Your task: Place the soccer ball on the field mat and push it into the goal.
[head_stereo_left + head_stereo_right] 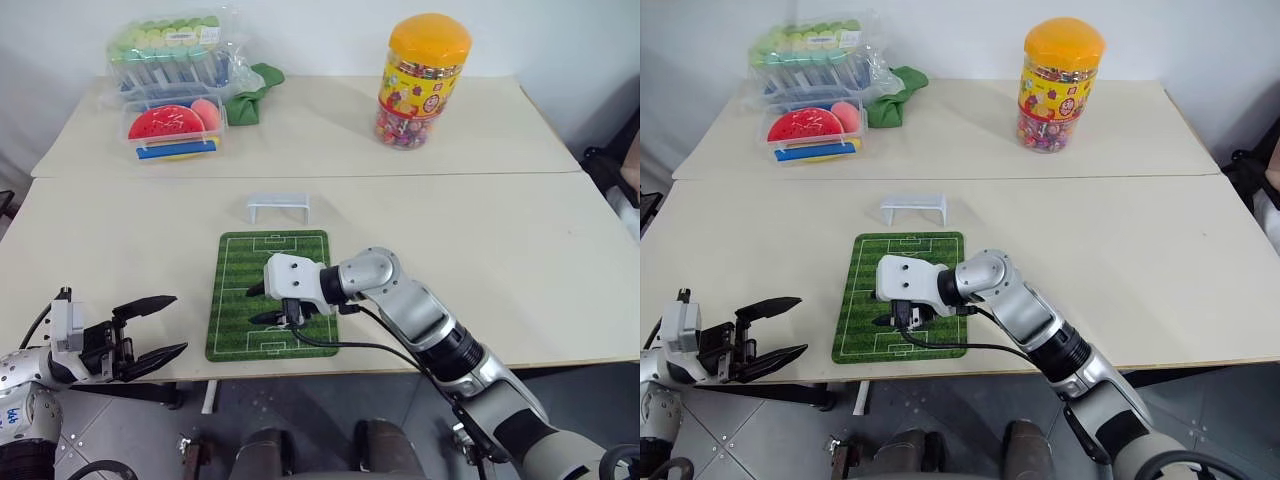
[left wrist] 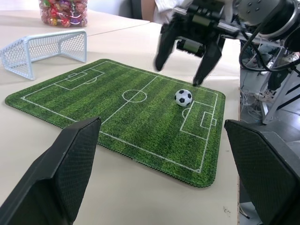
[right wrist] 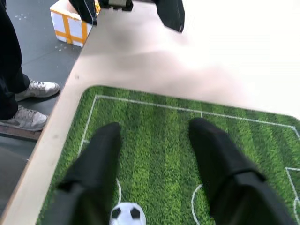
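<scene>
The soccer ball [image 2: 183, 97], white with black patches, rests on the field mat [image 1: 240, 290] near the penalty box at the mat's near end. Just above and beside it hangs my right gripper [image 2: 178, 74], open, pointing to the left with nothing between its fingers. The right wrist view looks down on the ball [image 3: 125, 213], which lies close to one finger [image 3: 98, 159]. Beyond the mat's far end, on the bare table, stands the white goal [image 1: 278, 206]. My left gripper [image 1: 178, 324] is open and empty at the table's front left edge, pointing toward the mat.
On the far table stand a candy jar [image 1: 425, 80] with an orange lid, stacked clear boxes of toys [image 1: 175, 130] and a green cloth [image 1: 250, 95]. A person's shoes [image 3: 28, 117] and a yellow-white box [image 3: 70, 23] are on the floor past the table's front edge.
</scene>
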Available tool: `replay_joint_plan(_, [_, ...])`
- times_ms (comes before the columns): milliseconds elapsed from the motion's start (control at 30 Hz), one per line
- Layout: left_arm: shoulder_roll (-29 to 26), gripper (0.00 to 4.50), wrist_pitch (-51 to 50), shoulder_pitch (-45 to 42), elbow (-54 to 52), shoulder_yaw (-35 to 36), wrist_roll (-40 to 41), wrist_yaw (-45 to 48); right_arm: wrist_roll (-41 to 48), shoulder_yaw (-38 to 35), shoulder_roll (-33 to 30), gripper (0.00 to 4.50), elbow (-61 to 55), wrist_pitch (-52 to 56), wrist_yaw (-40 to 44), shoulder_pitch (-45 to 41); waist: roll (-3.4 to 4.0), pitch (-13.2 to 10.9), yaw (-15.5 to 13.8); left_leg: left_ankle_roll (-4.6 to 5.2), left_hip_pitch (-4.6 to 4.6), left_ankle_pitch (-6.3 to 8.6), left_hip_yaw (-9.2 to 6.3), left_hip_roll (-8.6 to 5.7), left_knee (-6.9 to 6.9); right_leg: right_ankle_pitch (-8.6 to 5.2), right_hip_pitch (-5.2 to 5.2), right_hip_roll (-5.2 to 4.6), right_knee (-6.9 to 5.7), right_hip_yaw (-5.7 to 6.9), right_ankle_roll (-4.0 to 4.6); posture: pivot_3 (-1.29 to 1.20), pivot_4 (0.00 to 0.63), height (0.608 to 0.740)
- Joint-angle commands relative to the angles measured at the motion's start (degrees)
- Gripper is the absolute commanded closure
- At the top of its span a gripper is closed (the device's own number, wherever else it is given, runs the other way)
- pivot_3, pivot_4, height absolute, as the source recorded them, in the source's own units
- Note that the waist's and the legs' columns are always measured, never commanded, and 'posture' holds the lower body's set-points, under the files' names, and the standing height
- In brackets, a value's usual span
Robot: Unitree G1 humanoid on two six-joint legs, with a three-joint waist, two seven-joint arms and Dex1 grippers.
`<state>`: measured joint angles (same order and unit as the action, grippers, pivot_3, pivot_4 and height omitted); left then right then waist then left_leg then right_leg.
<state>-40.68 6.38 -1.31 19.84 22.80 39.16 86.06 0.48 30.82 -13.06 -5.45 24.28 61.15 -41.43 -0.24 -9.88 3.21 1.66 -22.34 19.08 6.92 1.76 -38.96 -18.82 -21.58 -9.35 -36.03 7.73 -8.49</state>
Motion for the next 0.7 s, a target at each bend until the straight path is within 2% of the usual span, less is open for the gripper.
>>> replay_joint_plan(33, [-0.81,0.0,-0.43,1.14,-1.13,0.28,1.23,5.87,2.68,0.9,-2.25,3.63,-7.64,3.11,1.74,3.02,0.0,0.0,-0.12,0.01,0.0,0.01,-0.01,-0.01,0.0,0.0,0.0,0.0,0.0,0.0,0.0,0.0,0.15,0.74])
replay_joint_plan(133, [-1.29,0.0,-1.25,2.52,-2.12,0.23,1.97,6.38,3.66,2.24,-5.31,4.48,-10.61,4.32,3.97,5.51,-0.01,0.0,-0.1,0.02,-0.01,0.03,0.01,-0.02,0.0,0.0,0.0,-0.01,0.03,0.0,0.0,0.0,0.15,0.74])
replay_joint_plan(233, [-1.88,0.0,-1.42,4.02,-2.6,0.48,2.19,6.44,4.75,3.08,-7.27,4.48,-12.64,5.91,4.81,7.51,-0.02,-0.01,-0.11,0.02,0.0,0.04,0.01,0.0,0.0,0.0,0.0,0.0,0.04,0.0,0.0,0.0,0.15,0.74])
replay_joint_plan(400, [-2.13,0.0,-1.74,5.07,-3.51,0.57,2.62,6.33,4.12,3.87,-6.5,4.48,-10.02,5.91,2.83,8.83,-0.02,-0.01,-0.05,0.01,0.0,0.05,0.03,0.01,0.0,0.0,0.0,0.0,0.05,-0.01,0.0,0.0,0.15,0.74])
replay_joint_plan(567, [-2.28,0.0,-1.76,3.85,-3.17,0.41,2.42,5.87,2.32,3.17,-4.31,4.48,-1.44,2.13,0.18,6.35,-0.02,-0.01,-0.06,0.01,0.0,0.05,0.03,0.0,-0.02,0.0,0.0,-0.01,0.04,-0.01,0.0,0.0,0.15,0.74])
replay_joint_plan(700, [-2.53,0.0,-1.18,0.97,-1.12,0.19,1.7,5.74,0.66,-1.14,-2.92,4.48,9.36,-2.15,-4.17,0.65,-0.01,-0.01,-0.01,0.01,0.01,0.05,0.04,0.01,-0.03,0.0,0.0,0.0,0.03,-0.01,0.0,0.0,0.15,0.74])
